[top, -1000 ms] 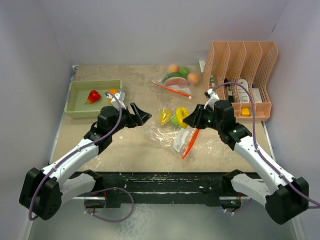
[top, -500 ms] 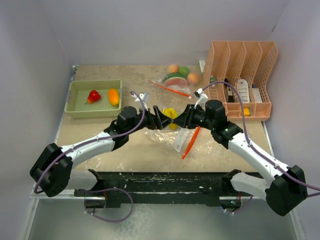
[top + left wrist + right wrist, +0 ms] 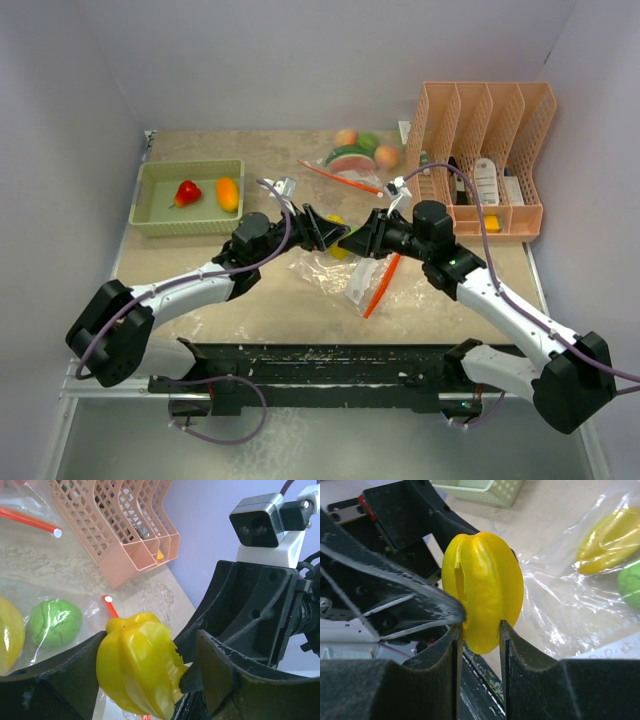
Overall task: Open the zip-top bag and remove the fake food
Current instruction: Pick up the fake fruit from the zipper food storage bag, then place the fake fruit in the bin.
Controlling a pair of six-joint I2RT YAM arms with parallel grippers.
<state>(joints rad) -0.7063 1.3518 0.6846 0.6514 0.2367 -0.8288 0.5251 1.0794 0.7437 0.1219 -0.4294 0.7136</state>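
A beige surface carries the scene. Above it the right gripper has its jaws pressed on both flanks of a yellow star fruit, holding it clear of the zip-top bag. The left gripper faces it, jaws spread wide on either side of the same fruit, not clamped. Below both sets of jaws, inside the bag, lie a green piece and a yellow piece. A green tray sits well apart from the left jaws.
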